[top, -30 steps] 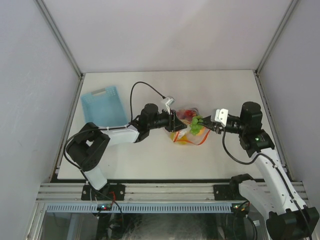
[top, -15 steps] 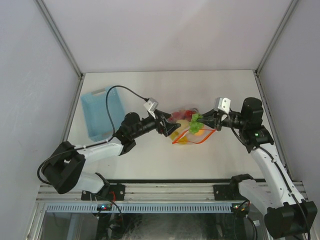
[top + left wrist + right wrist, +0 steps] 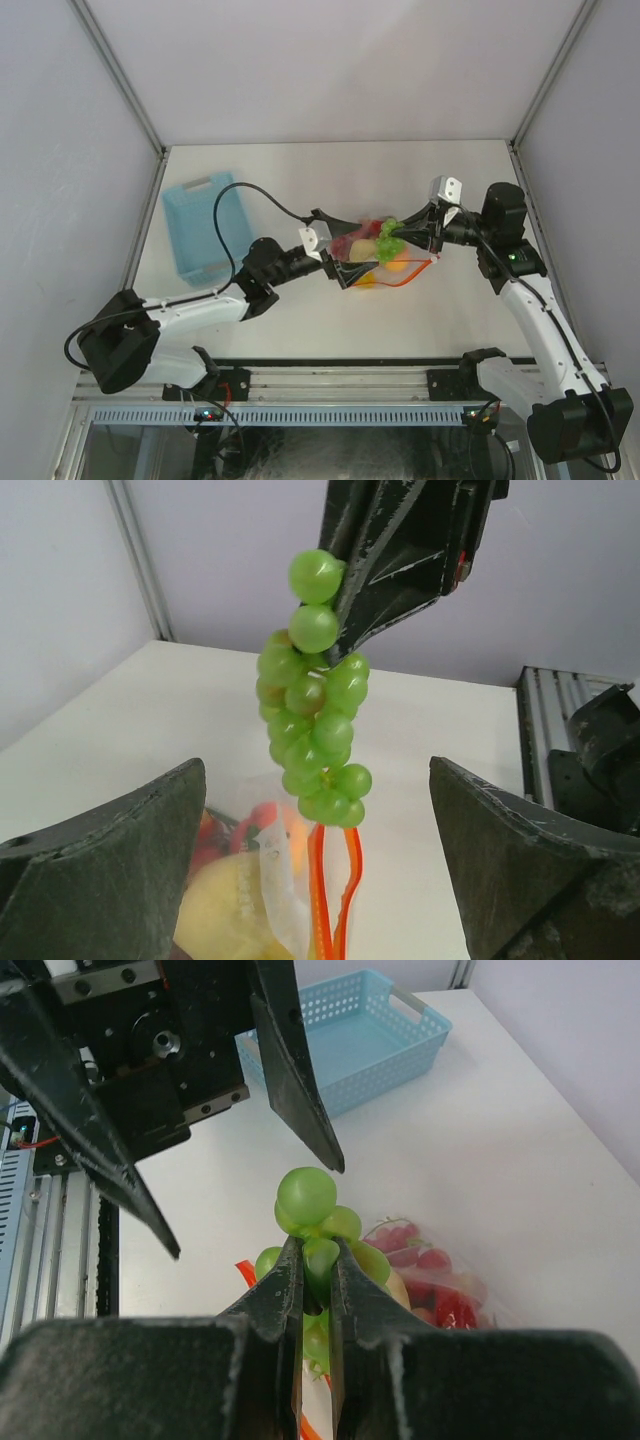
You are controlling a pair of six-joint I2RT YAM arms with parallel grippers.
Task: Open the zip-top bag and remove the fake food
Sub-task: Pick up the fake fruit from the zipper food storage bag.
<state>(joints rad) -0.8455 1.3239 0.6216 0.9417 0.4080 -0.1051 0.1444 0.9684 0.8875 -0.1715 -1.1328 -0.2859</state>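
Right gripper (image 3: 315,1260) clamped on green plastic grape bunch (image 3: 306,1196).
Left gripper (image 3: 316,782) spread wide, mid-frame, by clear crinkly zip-top bag (image 3: 262,872).

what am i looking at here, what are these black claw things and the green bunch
Two robot arms stand at a white table. One picture looks down from above; the other two come from cameras on each arm's wrist. The black claws are each arm's end effector. The right end effector is shut on a bunch of plastic green grapes, held above the clear zip-top bag, which holds red and yellow fake food. The left end effector is wide open, holding nothing. A light-blue basket lies to the left.
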